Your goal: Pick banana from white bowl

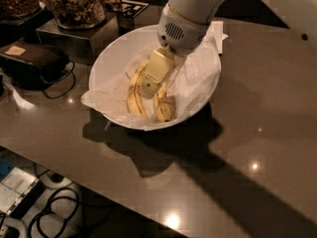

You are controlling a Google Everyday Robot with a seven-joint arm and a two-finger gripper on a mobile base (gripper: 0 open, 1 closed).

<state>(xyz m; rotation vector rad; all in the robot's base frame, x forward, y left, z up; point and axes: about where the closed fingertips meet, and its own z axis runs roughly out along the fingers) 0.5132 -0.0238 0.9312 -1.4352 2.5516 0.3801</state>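
Observation:
The wide white bowl (111, 58), lined with crinkled white paper (195, 81), stands on the dark table. Two yellow bananas lie side by side in it. The banana (163, 107) on the right is straighter and has a darkened tip. The more curved banana (132, 97) lies to its left. My gripper (150, 85) reaches down from the white arm (185, 19) into the bowl. It sits right over the upper ends of both bananas and hides them. I cannot tell whether it touches either one.
Glass jars of snacks (74, 4) stand on a metal stand (74, 36) at the back left. A black device with a cable (32, 63) lies left of the bowl. The table's front edge (99, 195) runs diagonally, with cables on the floor (54, 207) below.

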